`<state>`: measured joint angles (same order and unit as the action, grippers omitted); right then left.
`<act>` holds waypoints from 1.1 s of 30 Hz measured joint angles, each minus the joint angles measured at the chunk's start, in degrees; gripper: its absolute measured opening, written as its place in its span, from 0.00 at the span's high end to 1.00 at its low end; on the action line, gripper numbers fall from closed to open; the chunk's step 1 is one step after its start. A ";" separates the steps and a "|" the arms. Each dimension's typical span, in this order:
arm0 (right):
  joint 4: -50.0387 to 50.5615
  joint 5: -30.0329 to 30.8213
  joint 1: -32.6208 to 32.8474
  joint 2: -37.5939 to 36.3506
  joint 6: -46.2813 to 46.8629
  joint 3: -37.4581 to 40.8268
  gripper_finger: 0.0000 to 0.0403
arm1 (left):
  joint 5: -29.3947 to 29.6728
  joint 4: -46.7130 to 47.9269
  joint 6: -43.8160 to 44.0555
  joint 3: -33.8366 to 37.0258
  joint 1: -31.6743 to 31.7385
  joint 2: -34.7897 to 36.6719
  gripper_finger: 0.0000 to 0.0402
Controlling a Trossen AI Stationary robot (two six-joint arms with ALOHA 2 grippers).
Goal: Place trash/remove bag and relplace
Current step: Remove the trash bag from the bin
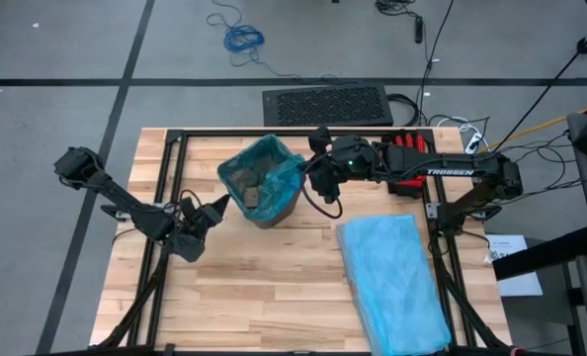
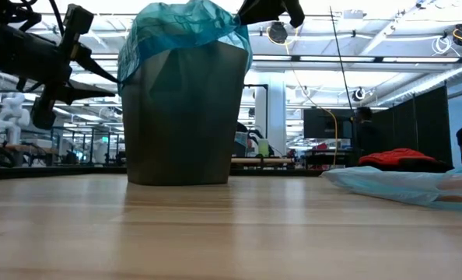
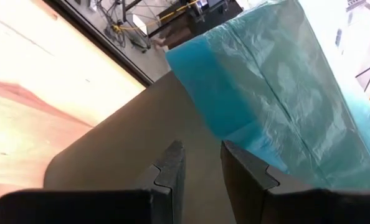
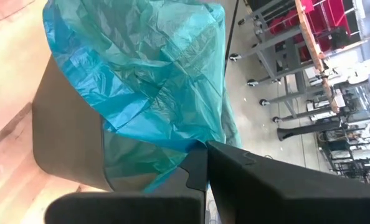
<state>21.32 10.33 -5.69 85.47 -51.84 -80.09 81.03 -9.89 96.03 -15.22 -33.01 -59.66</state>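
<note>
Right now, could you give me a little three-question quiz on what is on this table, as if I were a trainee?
1. True or false: the bin is lined with a teal bag.
2. Which pincer is shut on the teal bag's rim? A) left B) right C) neither
3. Fill in: the pale blue bag lies flat on the ____, on the right arm's side.

Key
1. True. The bag is folded over the bin's rim, with trash inside.
2. B. The right pincer pinches the bag's edge; the left pincer is beside the bin's wall, its fingers parted and holding nothing.
3. table.
</note>
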 joint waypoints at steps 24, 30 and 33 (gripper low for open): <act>0.02 -0.09 0.00 0.00 0.18 0.00 1.00 | -0.02 -26.96 -42.76 0.00 0.00 2.98 0.99; 0.02 -0.09 0.00 0.00 0.18 0.00 1.00 | -0.09 -30.77 -51.09 -0.02 0.00 4.68 1.00; 0.04 -0.09 0.00 0.00 0.18 0.00 1.00 | -0.46 -32.19 -53.73 -0.04 0.00 5.30 1.00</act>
<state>21.37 10.24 -5.69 85.47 -51.66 -80.09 80.58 -42.08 42.30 -15.27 -33.01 -54.36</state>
